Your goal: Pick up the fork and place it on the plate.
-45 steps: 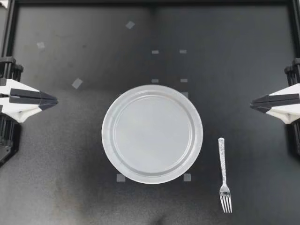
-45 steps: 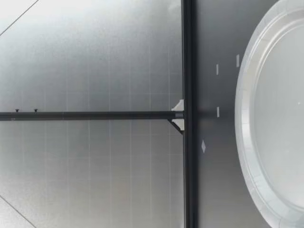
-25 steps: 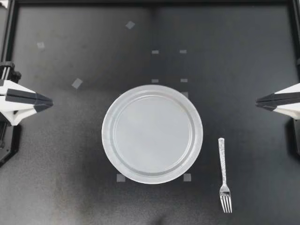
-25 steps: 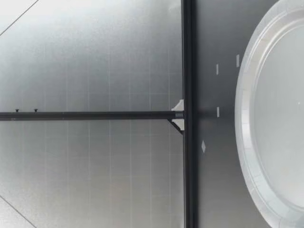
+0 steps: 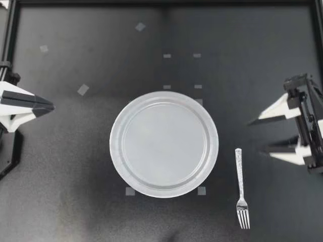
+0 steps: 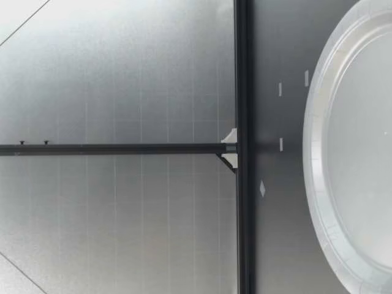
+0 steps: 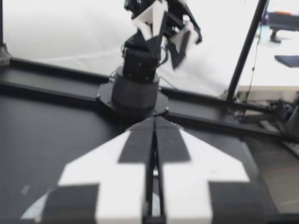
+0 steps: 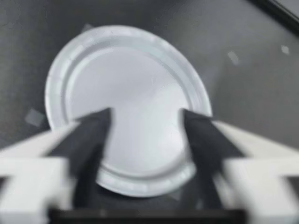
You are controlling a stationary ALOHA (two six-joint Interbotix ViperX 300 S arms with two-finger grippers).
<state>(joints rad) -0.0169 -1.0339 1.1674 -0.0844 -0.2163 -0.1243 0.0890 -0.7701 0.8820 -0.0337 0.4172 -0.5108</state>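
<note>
The right gripper (image 5: 258,135) now stands with fingers apart and is turned toward the plate (image 5: 114,146), preparing to approach the fork (image 5: 240,184) beside the plate. The left gripper (image 5: 49,107) remains together.

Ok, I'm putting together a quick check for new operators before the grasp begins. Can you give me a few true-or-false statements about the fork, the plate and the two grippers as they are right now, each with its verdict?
1. The fork lies on the table beside the plate, not touching it. True.
2. My right gripper is shut. False: its fingers stand wide apart.
3. My left gripper is shut and holds nothing. True.
4. The fork is gripped by my right gripper. False: the fork lies free on the table and neither gripper touches it.
5. Something lies on the plate. False: the plate is empty.
</note>
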